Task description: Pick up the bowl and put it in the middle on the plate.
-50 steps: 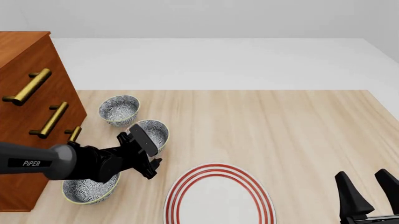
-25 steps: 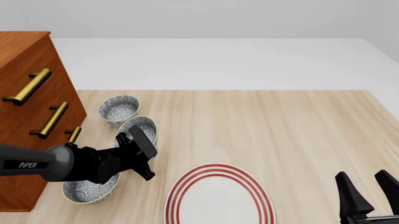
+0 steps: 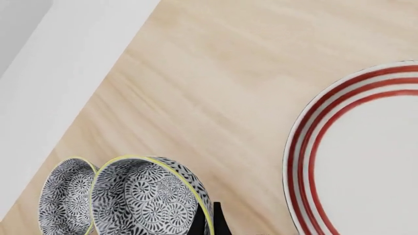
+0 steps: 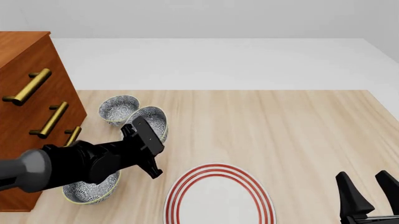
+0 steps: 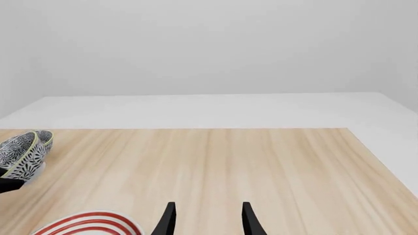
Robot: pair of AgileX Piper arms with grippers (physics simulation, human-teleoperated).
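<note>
Just beyond the plate (image 4: 218,196), my left gripper (image 4: 142,136) pinches the bowl (image 4: 151,122) by its rim, tilted, right beside one of its look-alikes; my right gripper (image 4: 367,192) idles, jaws parted.

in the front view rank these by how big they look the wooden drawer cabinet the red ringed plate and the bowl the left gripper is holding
1. Wooden drawer cabinet, cut off by the frame edge.
2. Red-ringed plate, also partly cut off.
3. Held bowl, clearly the smallest; the left gripper hides part of it.
</note>
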